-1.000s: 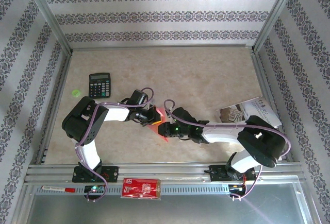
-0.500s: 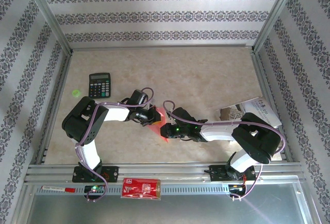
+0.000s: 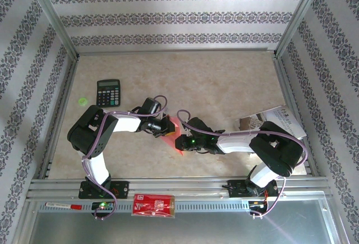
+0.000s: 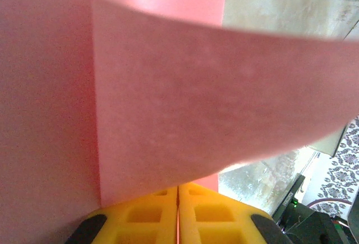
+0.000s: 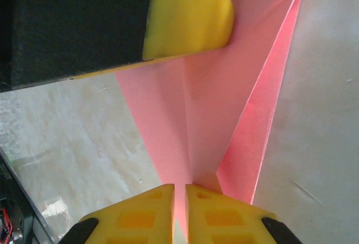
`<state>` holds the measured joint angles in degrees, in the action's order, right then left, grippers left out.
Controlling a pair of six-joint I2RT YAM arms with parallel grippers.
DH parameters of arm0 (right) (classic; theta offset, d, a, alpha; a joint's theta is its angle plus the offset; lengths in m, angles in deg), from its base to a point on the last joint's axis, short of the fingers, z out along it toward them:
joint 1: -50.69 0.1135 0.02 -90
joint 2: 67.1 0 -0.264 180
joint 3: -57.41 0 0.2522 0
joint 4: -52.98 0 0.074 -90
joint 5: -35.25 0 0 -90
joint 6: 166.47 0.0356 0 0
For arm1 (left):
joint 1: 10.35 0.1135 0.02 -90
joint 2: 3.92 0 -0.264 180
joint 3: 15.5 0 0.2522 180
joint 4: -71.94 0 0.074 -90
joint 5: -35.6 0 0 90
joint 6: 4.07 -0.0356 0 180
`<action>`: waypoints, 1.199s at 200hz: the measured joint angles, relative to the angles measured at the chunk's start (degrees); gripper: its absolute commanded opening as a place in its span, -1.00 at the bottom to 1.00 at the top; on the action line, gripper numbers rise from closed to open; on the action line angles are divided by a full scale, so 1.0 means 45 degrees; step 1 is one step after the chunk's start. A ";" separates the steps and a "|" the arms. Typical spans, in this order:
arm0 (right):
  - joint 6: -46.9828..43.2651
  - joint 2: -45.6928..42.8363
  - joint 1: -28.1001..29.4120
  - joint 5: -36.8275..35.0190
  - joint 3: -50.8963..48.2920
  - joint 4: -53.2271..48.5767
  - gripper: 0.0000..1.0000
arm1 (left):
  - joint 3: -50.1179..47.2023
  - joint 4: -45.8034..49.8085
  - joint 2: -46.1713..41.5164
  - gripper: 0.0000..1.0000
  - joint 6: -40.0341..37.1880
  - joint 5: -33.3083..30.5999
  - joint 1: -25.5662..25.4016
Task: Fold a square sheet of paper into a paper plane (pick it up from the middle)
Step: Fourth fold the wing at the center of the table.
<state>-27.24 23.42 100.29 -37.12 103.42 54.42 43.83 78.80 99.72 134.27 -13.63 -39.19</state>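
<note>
Paper [image 4: 196,115] is thin, light and floppy. Left hand [image 4: 178,213] and right hand [image 5: 179,216] each pinch one edge tight.

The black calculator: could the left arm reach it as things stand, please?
Probably not yet. The table toward the calculator looks bare, but the left gripper is shut on the folded pink paper, which the right gripper also pinches; it would need to let go first.

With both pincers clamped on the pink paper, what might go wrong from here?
The left pincer and right pincer both grip the thin pink paper close together; pulling apart may tear it. In the left wrist view the paper bows in a loose curve, so a crease could land crooked.
</note>
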 measured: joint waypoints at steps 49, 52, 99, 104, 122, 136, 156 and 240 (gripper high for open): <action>0.0010 0.0005 0.0000 0.0000 -0.0112 0.0102 -0.74 | 0.0019 0.0005 0.0000 -0.77 0.0000 0.0015 0.0000; 0.0010 0.0005 0.0005 0.0000 -0.0126 0.0107 -0.74 | 0.0024 0.0005 0.0000 -0.77 0.0000 0.0015 -0.0005; 0.0073 0.0000 0.0010 -0.0005 -0.0510 0.0413 -0.74 | 0.0063 0.0019 0.0010 -0.76 0.0000 0.0044 -0.0005; 0.0073 0.0000 0.0010 -0.0005 -0.0529 0.0442 -0.74 | 0.0078 0.0039 0.0010 -0.76 0.0000 0.0044 -0.0005; 0.0073 -0.0044 0.0010 0.0010 -0.0539 0.0481 -0.72 | 0.0107 0.0044 0.0044 -0.75 -0.0034 0.0044 -0.0005; 0.0092 -0.0219 -0.0005 0.0092 -0.0588 0.0476 -0.69 | 0.0112 0.0044 0.0049 -0.76 -0.0039 0.0044 -0.0005; 0.0126 -0.0675 -0.0165 0.0325 -0.0631 0.0476 -0.66 | 0.0112 0.0034 0.0058 -0.76 -0.0039 0.0044 -0.0005; 0.0253 -0.0622 -0.0325 0.0636 0.0228 0.0393 -0.69 | 0.0112 0.0034 0.0063 -0.77 -0.0039 0.0049 -0.0005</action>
<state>-26.10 20.62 98.83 -34.26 104.45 56.19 44.33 78.96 100.00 134.10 -13.41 -39.21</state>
